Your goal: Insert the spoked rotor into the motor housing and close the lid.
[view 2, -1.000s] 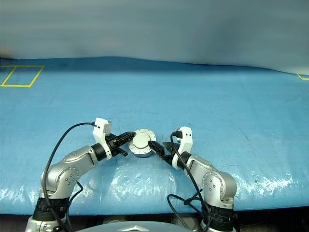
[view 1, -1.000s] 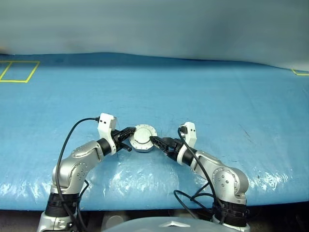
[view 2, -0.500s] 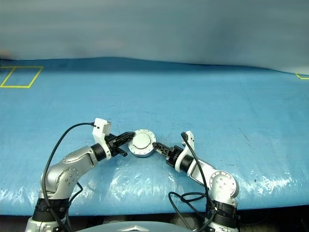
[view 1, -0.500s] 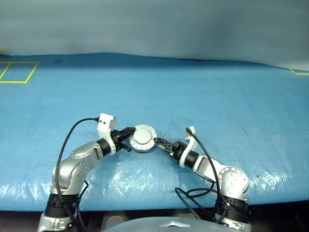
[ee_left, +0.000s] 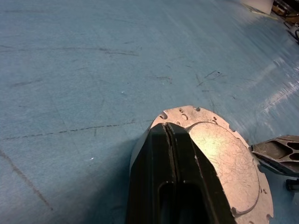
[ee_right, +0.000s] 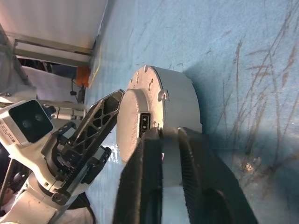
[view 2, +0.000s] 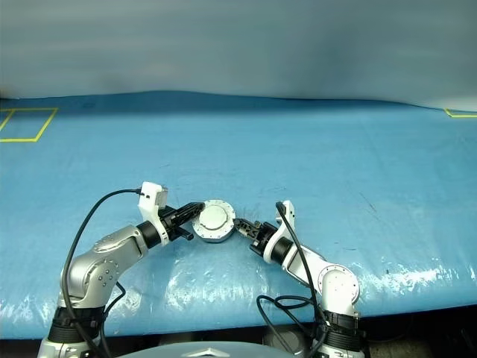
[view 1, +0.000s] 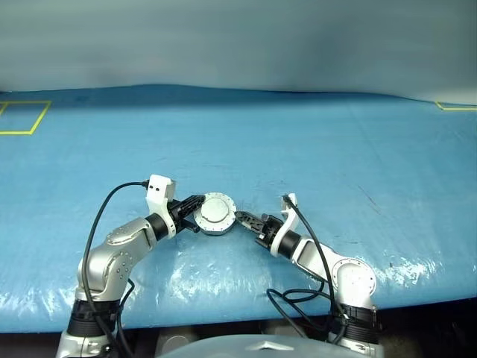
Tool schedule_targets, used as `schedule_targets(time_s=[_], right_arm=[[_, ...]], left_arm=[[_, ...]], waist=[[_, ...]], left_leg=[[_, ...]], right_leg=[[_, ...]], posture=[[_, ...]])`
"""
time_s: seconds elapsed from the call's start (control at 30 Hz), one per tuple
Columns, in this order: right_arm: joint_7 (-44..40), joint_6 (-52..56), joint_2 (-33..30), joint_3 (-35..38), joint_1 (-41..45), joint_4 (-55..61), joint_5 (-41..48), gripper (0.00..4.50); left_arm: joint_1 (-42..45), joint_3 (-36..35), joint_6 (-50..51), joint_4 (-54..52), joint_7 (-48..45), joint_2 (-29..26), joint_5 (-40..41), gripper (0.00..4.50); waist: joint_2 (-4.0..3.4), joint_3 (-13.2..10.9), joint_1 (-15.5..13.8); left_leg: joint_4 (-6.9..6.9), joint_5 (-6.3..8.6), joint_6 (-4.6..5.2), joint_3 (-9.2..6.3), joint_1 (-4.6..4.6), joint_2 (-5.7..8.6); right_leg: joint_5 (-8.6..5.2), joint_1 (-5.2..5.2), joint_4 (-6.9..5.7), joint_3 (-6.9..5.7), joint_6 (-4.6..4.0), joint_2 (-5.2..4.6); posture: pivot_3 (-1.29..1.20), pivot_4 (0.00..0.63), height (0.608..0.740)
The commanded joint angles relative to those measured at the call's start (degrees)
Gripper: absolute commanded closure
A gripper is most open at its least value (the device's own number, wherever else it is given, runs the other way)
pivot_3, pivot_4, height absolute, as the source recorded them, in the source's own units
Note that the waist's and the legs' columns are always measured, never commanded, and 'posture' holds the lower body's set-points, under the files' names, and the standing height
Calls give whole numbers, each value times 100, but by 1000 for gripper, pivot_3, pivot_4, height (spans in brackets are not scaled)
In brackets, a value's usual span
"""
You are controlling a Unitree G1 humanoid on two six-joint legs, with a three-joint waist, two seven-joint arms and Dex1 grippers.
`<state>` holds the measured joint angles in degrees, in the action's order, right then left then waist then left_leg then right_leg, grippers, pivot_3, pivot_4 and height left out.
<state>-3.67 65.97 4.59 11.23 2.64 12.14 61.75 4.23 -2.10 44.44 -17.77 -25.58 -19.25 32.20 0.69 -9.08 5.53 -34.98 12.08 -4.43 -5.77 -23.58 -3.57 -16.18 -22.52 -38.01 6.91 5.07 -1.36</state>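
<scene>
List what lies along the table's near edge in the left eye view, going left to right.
left gripper → lid on the motor housing → right gripper

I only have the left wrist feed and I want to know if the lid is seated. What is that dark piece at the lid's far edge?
Observer: That is the right hand. It meets the rim of the lid on the side opposite the left hand.
Operator: Is the lid down on the housing?
Observer: In the right wrist view the lid lies on top of the motor housing. The silver side wall shows beneath it, and I can make out no gap.
Operator: Where does the housing stand?
Observer: On the blue table cover, near its front edge, between the two arms.
</scene>
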Motion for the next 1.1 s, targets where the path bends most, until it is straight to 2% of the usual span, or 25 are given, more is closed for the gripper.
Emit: schedule_targets(time_s=[0.03, 0.07, 0.33, 0.77, 0.9, 1.1], right_arm=[[179, 57, 401, -342, -60, -183, 43, 2843], [208, 78, 390, -338, -53, -216, 71, 2559], [268, 272, 367, -344, -9, -580, 525, 2559], [-43, 68, 368, -373, 57, -1096, 505, 2559], [-125, 31, 347, -366, 77, -1246, 584, 3203], [-238, -45, 356, -355, 54, -1251, 671, 3217]], left_arm=[[-52, 136, 69, 33, -50, 20, -5, 4500], [-57, 135, 72, 21, -49, 21, -2, 4500], [-65, 125, 65, -2, -45, 12, -6, 4500], [-100, 116, 64, -19, -54, 10, -26, 4500], [-100, 108, 74, -40, -45, 21, -32, 4500], [-108, 71, 66, -37, -65, -5, -32, 4500]], waist=[[0, 0, -3], [-1, 0, -13], [-2, 0, -13], [0, 2, -2], [3, 5, -6], [4, 6, -3]], left_leg=[[0, 0, 0, 0, -1, 0], [1, 0, 0, 0, -2, 0], [1, 0, 0, 0, -3, 0], [1, 0, 0, 0, 1, -2], [1, 0, 0, -1, 2, -4], [1, 0, 0, -1, 2, -4]], right_leg=[[0, 0, 1, 0, 0, 0], [0, -1, 1, 1, 0, 0], [0, -2, 2, 0, 0, 0], [0, 0, 0, 0, -1, 3], [0, 1, -1, 0, -1, 4], [0, 1, -1, 0, -1, 5]], posture=[[0, 150, 740], [0, 150, 740], [0, 150, 740], [0, 150, 740], [0, 150, 740], [0, 150, 740]])
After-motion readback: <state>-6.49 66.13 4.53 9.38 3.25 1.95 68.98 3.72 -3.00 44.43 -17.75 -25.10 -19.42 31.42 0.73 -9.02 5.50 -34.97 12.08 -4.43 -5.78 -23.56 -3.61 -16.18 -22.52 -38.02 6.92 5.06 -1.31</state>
